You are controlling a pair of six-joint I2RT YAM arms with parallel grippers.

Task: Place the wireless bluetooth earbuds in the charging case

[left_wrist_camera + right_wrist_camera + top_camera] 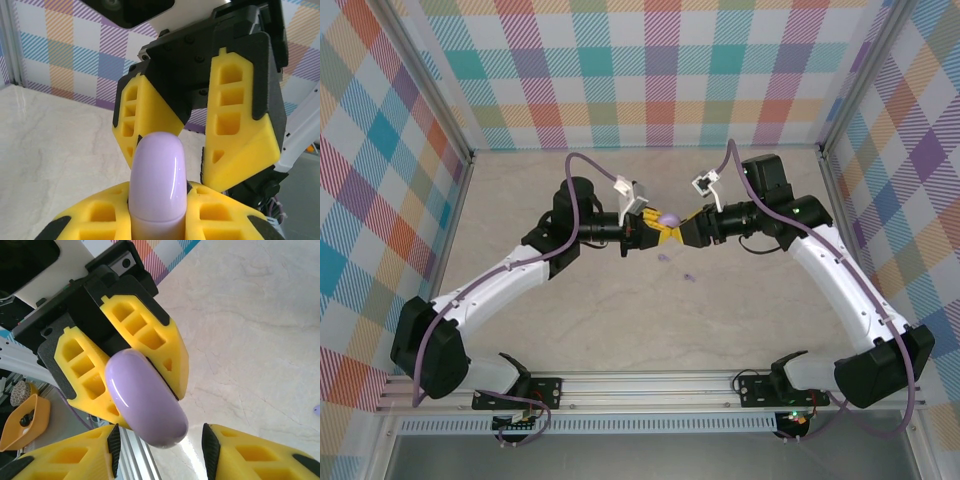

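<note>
The left pincer [658, 230] is clenched on a smooth, rounded lilac case [668, 218] and holds it in the air above the middle of the worktop [570, 310]. In the left wrist view the case stands on edge between that pincer's two yellow fingers [90, 220], with its rounded top sticking out past them.

The right pincer [682, 228] meets the case from the opposite side and is released. Its yellow fingers [260, 452] stand apart on either side of the case's free end. In the right wrist view one finger is just beside the case and the other is clearly apart from it. Whether the nearer finger touches the case cannot be told.

Two tiny lilac earbuds [665, 260] lie loose on the worktop, below the case and toward the arm bases. One is almost straight under the case. The second is a little farther off, toward the right arm's side. They are too small to make out their shape.
</note>
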